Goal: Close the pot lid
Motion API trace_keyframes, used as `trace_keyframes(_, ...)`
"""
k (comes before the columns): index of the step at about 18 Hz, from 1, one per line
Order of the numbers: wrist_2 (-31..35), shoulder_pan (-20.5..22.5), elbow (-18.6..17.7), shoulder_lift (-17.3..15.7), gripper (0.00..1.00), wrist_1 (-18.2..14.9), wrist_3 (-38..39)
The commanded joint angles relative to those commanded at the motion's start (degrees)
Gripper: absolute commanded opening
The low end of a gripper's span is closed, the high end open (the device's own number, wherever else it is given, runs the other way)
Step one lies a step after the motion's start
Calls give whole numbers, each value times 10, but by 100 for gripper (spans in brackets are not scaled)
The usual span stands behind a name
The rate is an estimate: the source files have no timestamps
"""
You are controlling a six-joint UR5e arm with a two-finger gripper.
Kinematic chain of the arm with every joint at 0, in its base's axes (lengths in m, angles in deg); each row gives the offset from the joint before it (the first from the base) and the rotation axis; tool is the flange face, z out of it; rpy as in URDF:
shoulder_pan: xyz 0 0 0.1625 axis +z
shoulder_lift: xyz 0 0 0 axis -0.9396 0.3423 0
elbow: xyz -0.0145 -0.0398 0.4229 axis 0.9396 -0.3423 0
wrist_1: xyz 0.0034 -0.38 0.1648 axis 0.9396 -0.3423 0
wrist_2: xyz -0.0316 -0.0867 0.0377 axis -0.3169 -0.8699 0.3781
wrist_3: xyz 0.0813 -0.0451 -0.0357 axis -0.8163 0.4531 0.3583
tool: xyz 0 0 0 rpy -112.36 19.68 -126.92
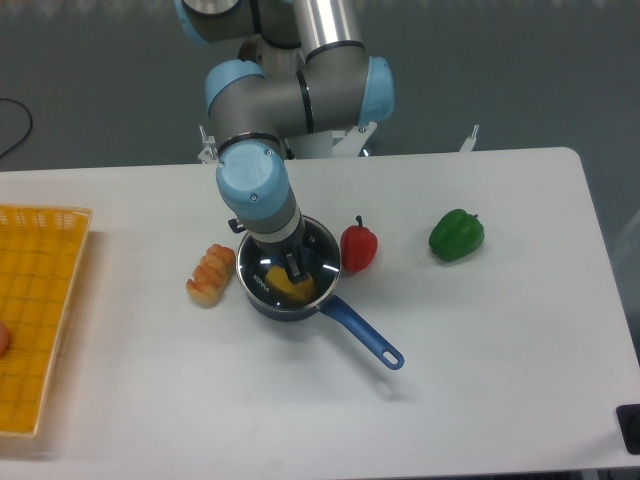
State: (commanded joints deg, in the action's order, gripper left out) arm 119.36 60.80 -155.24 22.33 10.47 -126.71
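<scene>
1. Glass with a thin silver rim, the lid [318, 252] lies over the pot [288, 300], seemingly level on its rim; a yellow item [284, 285] shows through the glass inside.
2. Dark and round, the pot sits near the middle of the white tabletop [480, 330], and its blue handle [362, 335] runs out toward 4 o'clock, ending in a loop hole.
3. Straight above the pot the fingers [296, 270] point down at the centre of the lid, where one dark tip is visible against the glass. The arm's wrist hides most of them, so I cannot tell whether they are spread or clamped on the lid's knob.
4. At 9 o'clock of the pot, just beside its wall, lies an orange-and-cream toy food piece [210, 275].
5. At 2 o'clock of the pot stands a red pepper [359, 247], touching or nearly touching the rim of the lid.
6. Further out at 3 o'clock, well apart from the pot, rests a green pepper [456, 234].
7. Along the left edge of the tabletop, at 9 o'clock, sits a yellow basket [40, 310] cut off by the frame.
8. Grey and light-blue arm segments [255, 190] rise from the pot toward 12 o'clock, to the base at the far edge.
</scene>
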Motion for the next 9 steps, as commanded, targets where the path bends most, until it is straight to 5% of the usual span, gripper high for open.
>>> trace_keyframes(9, -4, 6, 10, -2, 61, -4, 0)
